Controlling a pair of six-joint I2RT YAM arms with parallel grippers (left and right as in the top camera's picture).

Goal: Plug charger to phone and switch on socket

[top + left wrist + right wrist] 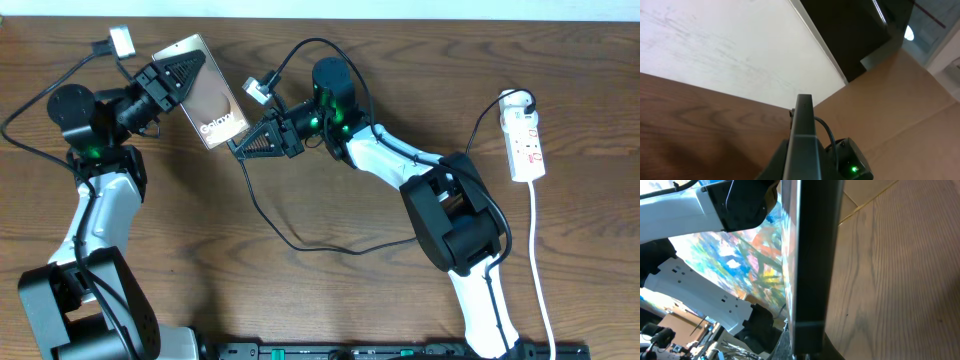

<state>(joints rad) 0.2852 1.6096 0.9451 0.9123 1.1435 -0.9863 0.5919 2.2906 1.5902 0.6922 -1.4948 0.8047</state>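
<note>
One wooden desk (330, 300) carries all items. Two arms work over it: the left arm (100, 215) at the left edge and the right arm (450, 220) reaching across from the right of centre. One white power strip (527, 150) with small red marks lies near the right edge, well apart from both sets of fingers; one white plug (515, 100) sits at its far end and one white cord (533, 230) runs from its near end toward the front edge. One phone (215, 110), with a glossy brown face and white "Galaxy" lettering near its lower end, is at upper left of centre, between the two arms. The left fingers (178, 72) are clamped on the phone's upper end; the left wrist view shows the phone edge-on (804, 135) between them. The phone's lower end does not touch the desk. The right fingers (262, 138) are closed together, their tips just beside the phone's lower end. One thin black charger cable (300, 245) leads out from those tips and loops across the desk toward the right arm. The cable's plug tip is hidden at the fingers.
</note>
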